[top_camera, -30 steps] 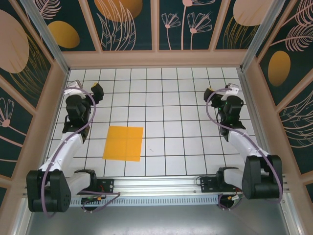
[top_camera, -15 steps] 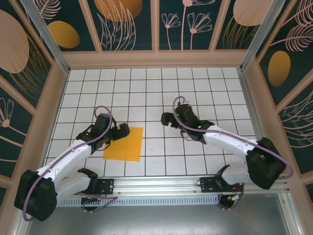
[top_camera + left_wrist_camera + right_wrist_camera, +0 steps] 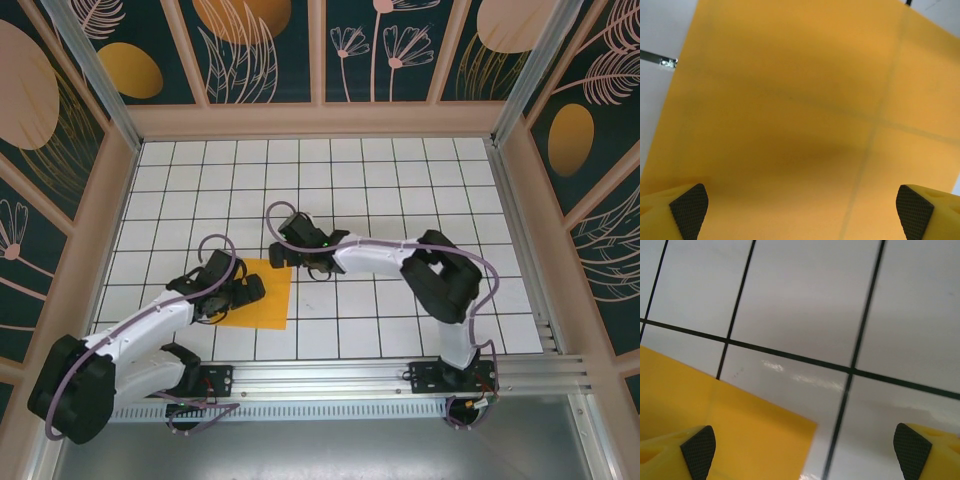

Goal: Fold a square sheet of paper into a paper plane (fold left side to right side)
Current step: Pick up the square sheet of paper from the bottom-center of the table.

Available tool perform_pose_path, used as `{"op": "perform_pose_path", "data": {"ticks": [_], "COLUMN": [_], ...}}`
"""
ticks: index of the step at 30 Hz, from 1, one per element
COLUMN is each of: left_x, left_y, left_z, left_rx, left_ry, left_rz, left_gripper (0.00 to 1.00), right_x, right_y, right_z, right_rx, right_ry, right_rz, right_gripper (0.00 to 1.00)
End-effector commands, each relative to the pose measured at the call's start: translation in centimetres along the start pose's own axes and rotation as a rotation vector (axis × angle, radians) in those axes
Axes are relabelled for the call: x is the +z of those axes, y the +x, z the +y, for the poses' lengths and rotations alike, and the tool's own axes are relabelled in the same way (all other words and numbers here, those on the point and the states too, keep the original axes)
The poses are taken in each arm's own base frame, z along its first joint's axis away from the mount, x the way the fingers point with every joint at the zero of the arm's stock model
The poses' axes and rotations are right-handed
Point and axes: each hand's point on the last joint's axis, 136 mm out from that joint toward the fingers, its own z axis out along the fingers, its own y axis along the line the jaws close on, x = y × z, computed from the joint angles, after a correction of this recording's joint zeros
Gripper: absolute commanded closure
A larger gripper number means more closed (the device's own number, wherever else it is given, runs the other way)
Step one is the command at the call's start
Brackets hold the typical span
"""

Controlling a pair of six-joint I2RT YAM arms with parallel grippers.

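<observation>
Pincers of both arms are standing wide open with nothing between their fingers. From the top camera, the left gripper (image 3: 245, 288) is hovering over the 9 o'clock edge of the square sheet of paper (image 3: 268, 302), while the right gripper (image 3: 285, 250) is reaching across to the sheet's 1 o'clock corner. The sheet is lying flat on the white grid table (image 3: 400, 180), at about 7 o'clock from the table's centre and near the left arm's base.

From the left wrist camera, the left gripper (image 3: 800, 215) is looking straight down on the square sheet of paper (image 3: 790, 100). Its dark fingertips (image 3: 688, 210) are sitting at 7 and 5 o'clock, far apart, over the orange surface. Two of the table's grid lines, showing faintly through the sheet, are crossing toward 3 o'clock, and bare table (image 3: 655, 30) is showing at 10 o'clock.

From the right wrist camera, the right gripper (image 3: 805, 450) is spreading its pads (image 3: 698, 450) equally wide. One pad is hanging over the square sheet of paper (image 3: 715, 420) at 7 o'clock, the other over white table (image 3: 800, 300) at 5 o'clock. The sheet's corner is pointing toward 3 o'clock between them.
</observation>
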Motion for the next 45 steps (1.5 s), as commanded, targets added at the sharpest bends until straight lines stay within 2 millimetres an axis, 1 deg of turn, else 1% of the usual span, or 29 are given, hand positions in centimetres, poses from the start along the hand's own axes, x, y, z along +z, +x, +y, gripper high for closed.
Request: {"op": "perform_pose_path", "data": {"ticks": [1, 6, 10, 12, 18, 26, 35, 38, 40, 43, 45], "left_x": [0.6, 0.9, 1.0, 1.2, 1.2, 1.4, 1.4, 1.3, 1.1, 0.5, -0.1], "left_y": [1.0, 1.3, 1.4, 1.6, 1.7, 1.8, 1.8, 1.6, 1.2, 0.6, 0.0], "left_z": [0.8, 1.0, 1.1, 1.1, 1.1, 1.1, 1.0, 0.6, 0.1, -0.6, -1.1], "left_rx": [-0.006, -0.008, -0.003, -0.003, -0.001, 0.001, 0.002, -0.002, -0.01, -0.021, -0.018], "left_ry": [-0.031, -0.031, -0.034, -0.034, -0.029, -0.029, -0.018, 0.002, 0.027, 0.064, 0.088], "left_rz": [0.027, 0.037, 0.043, 0.048, 0.05, 0.058, 0.053, 0.043, 0.027, -0.004, -0.031], "left_gripper": [0.01, 0.01, 0.01, 0.01, 0.02, 0.02, 0.02, 0.01, 0.01, 0.02, 0.02], "right_x": [1.0, 1.7, 2.1, 2.3, 2.8, 2.1, 1.0, 0.9, 0.8, 0.4, 0.0], "right_y": [1.0, 2.1, 3.1, 3.8, 5.0, 5.0, 4.3, 4.3, 4.4, 4.1, 3.8], "right_z": [0.9, 1.7, 1.6, 2.0, 3.2, 5.8, 6.8, 6.9, 7.0, 6.8, 6.3], "right_rx": [-0.038, -0.038, -0.042, -0.042, -0.054, -0.068, -0.068, -0.067, -0.06, -0.046, -0.029], "right_ry": [-0.009, -0.036, -0.038, -0.064, -0.112, -0.217, -0.268, -0.278, -0.296, -0.313, -0.329], "right_rz": [0.069, 0.113, 0.147, 0.182, 0.236, 0.252, 0.238, 0.243, 0.254, 0.251, 0.244], "right_gripper": [0.06, 0.11, 0.14, 0.15, 0.2, 0.27, 0.28, 0.38, 0.44, 0.53, 0.59]}}
